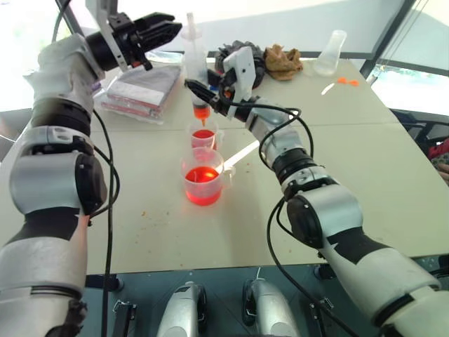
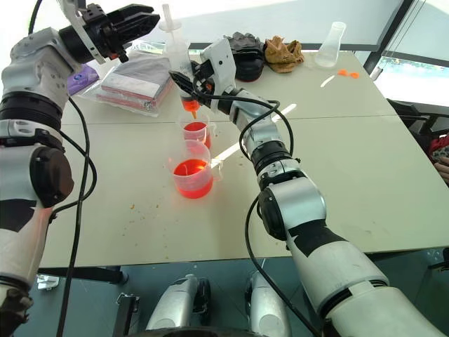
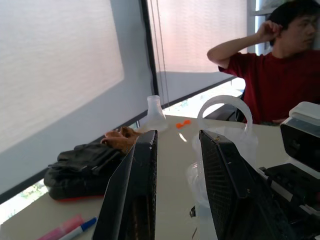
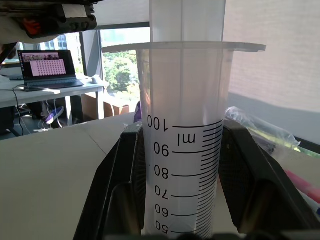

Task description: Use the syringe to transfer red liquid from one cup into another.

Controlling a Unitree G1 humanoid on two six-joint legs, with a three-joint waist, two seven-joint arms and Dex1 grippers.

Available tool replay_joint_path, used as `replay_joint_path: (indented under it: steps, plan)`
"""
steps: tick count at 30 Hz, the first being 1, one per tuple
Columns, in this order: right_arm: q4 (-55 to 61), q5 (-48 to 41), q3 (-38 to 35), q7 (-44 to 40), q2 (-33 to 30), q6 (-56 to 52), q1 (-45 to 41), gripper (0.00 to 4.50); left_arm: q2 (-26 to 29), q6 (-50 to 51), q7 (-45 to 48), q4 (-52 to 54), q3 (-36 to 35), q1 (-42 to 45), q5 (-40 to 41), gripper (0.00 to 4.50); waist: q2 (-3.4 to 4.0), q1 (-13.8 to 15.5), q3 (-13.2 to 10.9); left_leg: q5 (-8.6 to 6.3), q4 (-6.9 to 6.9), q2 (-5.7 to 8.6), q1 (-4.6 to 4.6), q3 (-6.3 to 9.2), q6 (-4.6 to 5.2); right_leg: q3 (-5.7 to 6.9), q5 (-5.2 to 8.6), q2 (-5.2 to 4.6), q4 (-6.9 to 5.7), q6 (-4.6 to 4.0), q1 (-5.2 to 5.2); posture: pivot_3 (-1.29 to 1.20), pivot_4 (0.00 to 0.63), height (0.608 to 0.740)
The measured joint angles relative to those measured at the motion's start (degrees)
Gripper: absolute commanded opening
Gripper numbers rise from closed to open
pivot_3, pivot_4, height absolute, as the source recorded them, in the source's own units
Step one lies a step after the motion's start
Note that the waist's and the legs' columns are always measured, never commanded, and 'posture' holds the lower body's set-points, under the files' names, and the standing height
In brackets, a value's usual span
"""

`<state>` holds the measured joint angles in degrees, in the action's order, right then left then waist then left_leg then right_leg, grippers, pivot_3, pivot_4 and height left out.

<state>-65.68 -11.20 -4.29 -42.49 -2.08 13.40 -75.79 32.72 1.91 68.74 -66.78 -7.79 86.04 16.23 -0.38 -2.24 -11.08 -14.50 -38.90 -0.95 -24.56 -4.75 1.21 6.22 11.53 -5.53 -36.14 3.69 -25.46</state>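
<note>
Syringe upright in my right gripper, its fingers clenched on the clear barrel, orange tip pointing down just above the smaller cup. That narrow cup holds some red liquid; whether the tip touches the rim or hangs just clear of it cannot be made out from the head views. Directly in front of it on the counter stands the larger lipped beaker, holding a deeper layer of red liquid that glows in the sun. My left gripper hovers beside the plunger top, fingers spread and holding nothing. In the left wrist view the plunger's ring sits beyond the two black fingers, partly hidden by them. The right wrist view shows the barrel's printed scale, its lower marks cut off by the frame. Behind, a conical flask, black gloves, a brown cloth and a packet in clear plastic lie on the counter. A person in a red shirt sits past its right edge.
</note>
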Motion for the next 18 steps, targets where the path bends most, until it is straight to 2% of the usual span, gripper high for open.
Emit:
replay_joint_path:
  steps: [15,16,18]
  plan:
    - [0.0,3.3,0.6,0.2,0.8,1.8,1.5,1.46,-1.3,-2.4,2.8,-1.8,0.1,0.4,-3.3,1.37,0.0,-0.2,0.0,-0.03,0.0,0.0,0.0,0.02,0.04,0.0,0.0,-0.01,0.0,0.0,0.0,0.0,0.15,0.74]
    - [0.0,3.5,0.6,0.3,0.8,1.9,1.5,1.46,-1.4,-2.4,3.0,-1.9,0.1,0.4,-3.3,0.83,0.0,-0.2,0.0,-0.03,0.0,0.0,0.0,0.02,0.04,0.0,0.0,-0.01,0.0,0.0,0.0,0.0,0.15,0.74]
    - [0.0,3.7,0.6,0.5,0.8,2.0,1.5,1.46,-1.7,-2.5,3.4,-2.2,0.1,0.7,-3.8,0.34,0.0,-0.2,0.0,-0.02,0.0,0.0,0.0,0.02,0.03,0.0,0.0,-0.01,-0.01,0.0,0.0,0.0,0.15,0.74]
